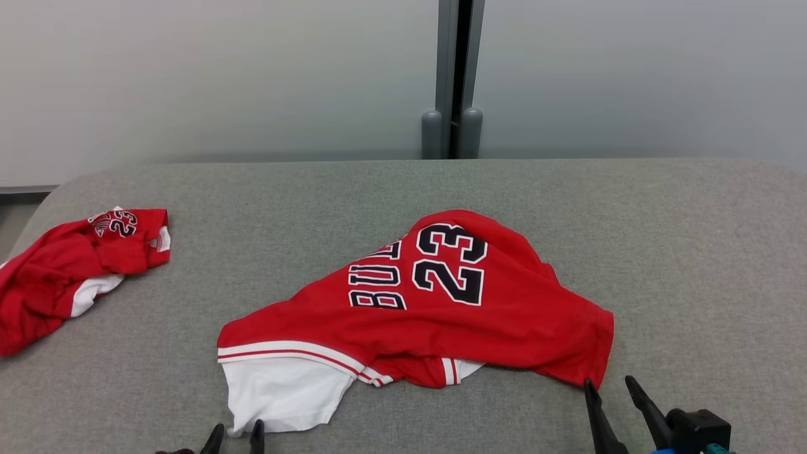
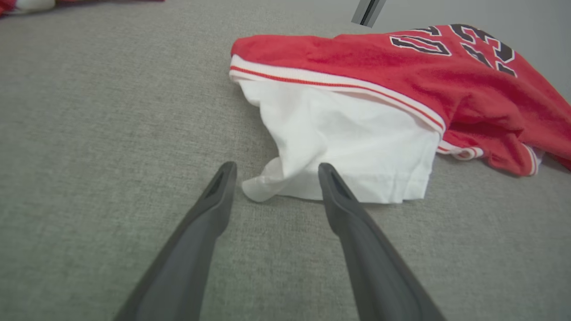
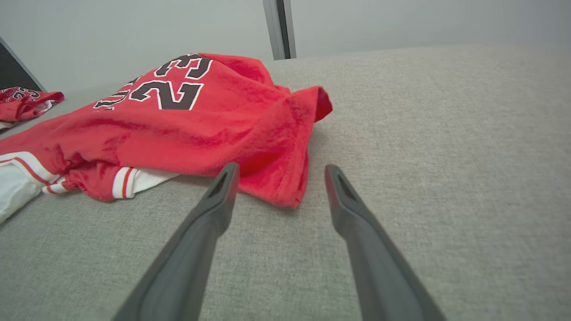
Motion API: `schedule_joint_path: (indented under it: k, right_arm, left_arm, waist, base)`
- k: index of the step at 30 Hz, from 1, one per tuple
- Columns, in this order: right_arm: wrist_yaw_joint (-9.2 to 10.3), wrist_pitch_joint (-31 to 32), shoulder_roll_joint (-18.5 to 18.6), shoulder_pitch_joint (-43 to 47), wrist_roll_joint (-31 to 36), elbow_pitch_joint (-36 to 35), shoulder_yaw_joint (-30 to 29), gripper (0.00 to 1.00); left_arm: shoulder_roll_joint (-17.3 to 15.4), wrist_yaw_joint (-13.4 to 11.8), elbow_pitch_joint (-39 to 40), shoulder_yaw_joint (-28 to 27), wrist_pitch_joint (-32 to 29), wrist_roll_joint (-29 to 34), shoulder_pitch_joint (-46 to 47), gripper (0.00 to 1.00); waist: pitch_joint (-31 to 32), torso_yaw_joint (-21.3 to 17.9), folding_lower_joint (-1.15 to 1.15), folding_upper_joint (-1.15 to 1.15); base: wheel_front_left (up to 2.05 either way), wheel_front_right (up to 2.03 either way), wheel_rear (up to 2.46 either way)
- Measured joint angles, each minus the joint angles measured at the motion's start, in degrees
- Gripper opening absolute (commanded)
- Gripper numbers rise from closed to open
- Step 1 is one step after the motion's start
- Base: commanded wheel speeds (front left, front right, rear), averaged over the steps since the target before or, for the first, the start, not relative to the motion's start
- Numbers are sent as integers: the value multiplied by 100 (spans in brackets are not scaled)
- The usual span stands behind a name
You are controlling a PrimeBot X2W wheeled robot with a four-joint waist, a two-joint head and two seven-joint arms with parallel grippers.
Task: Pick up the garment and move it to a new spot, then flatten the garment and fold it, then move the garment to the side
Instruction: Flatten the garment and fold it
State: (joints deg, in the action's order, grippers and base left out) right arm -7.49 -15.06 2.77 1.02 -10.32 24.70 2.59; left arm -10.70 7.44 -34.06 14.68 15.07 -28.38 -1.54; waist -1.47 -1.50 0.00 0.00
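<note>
The garment (image 1: 441,302) is a red jersey with "BULLS 23" in black and a white sleeve, lying rumpled in the middle of the grey table (image 1: 693,252). My left gripper (image 1: 236,432) stands open at the bottom edge, its tips just at the white sleeve's near corner (image 2: 267,189). My right gripper (image 1: 608,381) is open too, its tips beside the red hem's near right corner (image 3: 285,196). Neither holds any cloth. The left wrist view shows the garment (image 2: 401,89) ahead and to the right; the right wrist view shows the garment (image 3: 187,120) ahead and to the left.
A second red jersey (image 1: 69,271) lies bunched at the table's left edge, also seen far left in the right wrist view (image 3: 22,104). A grey post (image 1: 454,82) rises behind the table against a pale wall. Bare grey cloth spreads right of the garment.
</note>
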Motion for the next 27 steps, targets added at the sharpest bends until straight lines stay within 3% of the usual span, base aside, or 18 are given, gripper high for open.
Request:
schedule_joint_path:
  k: [8,9,10,11,17,27]
  right_arm:
    - [0,0,0,-104,59,-30,-8,100]
    - [0,0,0,-121,60,-29,-4,100]
    - [0,0,1,-142,62,-27,3,100]
    - [0,0,1,-194,67,-13,56,100]
    - [0,0,0,-387,109,162,154,100]
    - [0,0,2,-603,272,727,-163,100]
  left_arm:
    - [-199,0,-76,238,0,-259,252,100]
    - [-205,0,-76,252,0,-288,275,87]
    - [-212,0,-69,276,0,-304,296,47]
    - [-231,0,-22,343,-1,-389,319,0]
    - [-334,0,119,594,-1,-550,405,0]
    - [-442,0,193,978,0,-747,430,0]
  waist:
    - [-242,-10,0,0]
    - [-260,-7,0,0]
    - [-277,-4,0,0]
    - [-309,6,0,0]
    - [-412,80,0,0]
    - [-499,273,0,0]
  base:
    - [0,0,0]
    - [0,0,0]
    - [0,0,0]
    - [0,0,0]
    - [0,0,0]
    - [0,0,0]
